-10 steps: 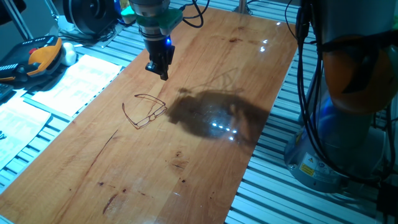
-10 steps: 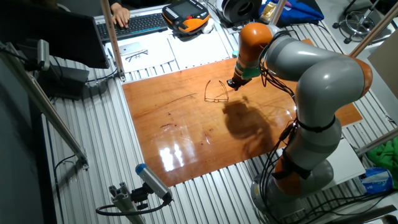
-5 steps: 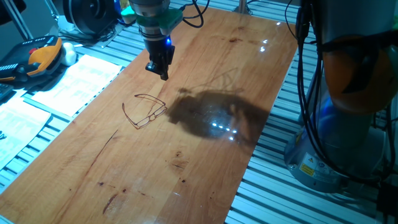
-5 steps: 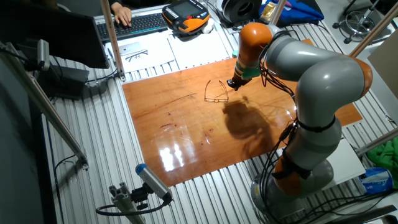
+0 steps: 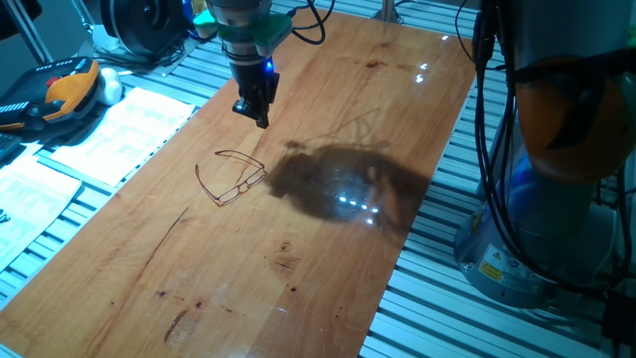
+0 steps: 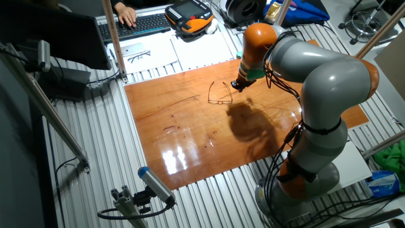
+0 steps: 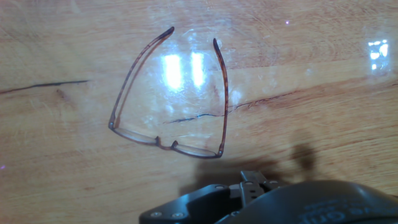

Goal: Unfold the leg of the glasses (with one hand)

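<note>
The glasses [image 5: 241,187] are thin reddish-brown wire spectacles lying flat on the wooden table [image 5: 328,259]. In the hand view [image 7: 226,99] both legs stand out from the front frame, roughly parallel, pointing away from the camera. They also show in the other fixed view [image 6: 219,101]. My gripper [image 5: 260,117] hovers above the table, just behind and to the right of the glasses, not touching them. Its fingers look closed together and hold nothing. It also shows in the other fixed view [image 6: 236,85] and at the bottom edge of the hand view [image 7: 252,180].
Dark scratch marks [image 7: 43,84] cross the wood near the glasses. Papers [image 5: 119,124] and an orange-black controller [image 5: 70,85] lie left of the table. A second pair of glasses [image 6: 139,56] lies on paper by a keyboard [image 6: 149,24]. The arm's base [image 5: 556,199] stands on the right.
</note>
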You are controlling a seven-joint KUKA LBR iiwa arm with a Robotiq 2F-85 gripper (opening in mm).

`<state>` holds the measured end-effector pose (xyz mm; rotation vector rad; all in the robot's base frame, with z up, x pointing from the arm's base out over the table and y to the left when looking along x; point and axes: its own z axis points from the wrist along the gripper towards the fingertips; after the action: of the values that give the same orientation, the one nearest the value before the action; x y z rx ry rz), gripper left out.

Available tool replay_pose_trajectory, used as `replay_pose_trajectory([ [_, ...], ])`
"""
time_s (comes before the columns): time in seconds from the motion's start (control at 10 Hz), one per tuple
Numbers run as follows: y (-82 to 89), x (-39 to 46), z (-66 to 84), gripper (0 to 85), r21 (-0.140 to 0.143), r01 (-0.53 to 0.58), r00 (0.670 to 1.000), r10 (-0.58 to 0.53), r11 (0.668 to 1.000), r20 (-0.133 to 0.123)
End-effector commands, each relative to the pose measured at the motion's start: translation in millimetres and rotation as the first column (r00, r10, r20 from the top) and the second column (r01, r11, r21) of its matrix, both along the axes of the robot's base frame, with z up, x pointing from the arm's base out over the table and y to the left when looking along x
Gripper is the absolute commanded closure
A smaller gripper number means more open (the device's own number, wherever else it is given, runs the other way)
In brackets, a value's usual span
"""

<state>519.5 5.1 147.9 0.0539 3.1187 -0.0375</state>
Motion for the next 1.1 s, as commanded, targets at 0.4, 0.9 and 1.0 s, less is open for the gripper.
replay_pose_trajectory([
  [0.4, 1.1, 0.1, 0.7, 85.0, 0.003, 0.006, 1.0, -0.006, 1.0, -0.004],
  [0.9, 1.5, 1.0, -0.2, 85.0, 0.0, 0.008, 1.0, -0.008, 1.0, -0.001],
  [1.0, 1.3, 0.9, -0.1, 85.0, 0.0, 0.006, 1.0, -0.006, 1.0, -0.001],
])
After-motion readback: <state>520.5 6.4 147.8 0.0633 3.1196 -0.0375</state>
